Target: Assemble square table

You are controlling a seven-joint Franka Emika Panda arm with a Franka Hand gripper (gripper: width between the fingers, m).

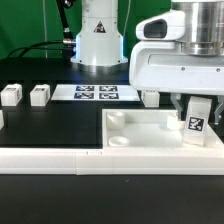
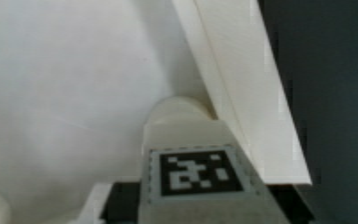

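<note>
The white square table top (image 1: 150, 132) lies on the black table at the exterior view's right, with a round corner socket (image 1: 116, 121) showing. My gripper (image 1: 195, 118) is shut on a white tagged leg (image 1: 195, 122) and holds it upright over the top's right part. In the wrist view the leg (image 2: 194, 150) with its black-white tag fills the middle, between my dark fingers (image 2: 115, 200), above the top's inner face (image 2: 69, 90) and beside its raised rim (image 2: 238, 80). Two loose legs (image 1: 12, 95) (image 1: 40, 94) stand at the exterior view's left.
The long white L-shaped rail (image 1: 60, 157) lies along the front edge. The marker board (image 1: 90, 93) lies at the back middle. Another white block (image 1: 150, 97) stands behind the top. The robot base (image 1: 98, 40) rises at the back.
</note>
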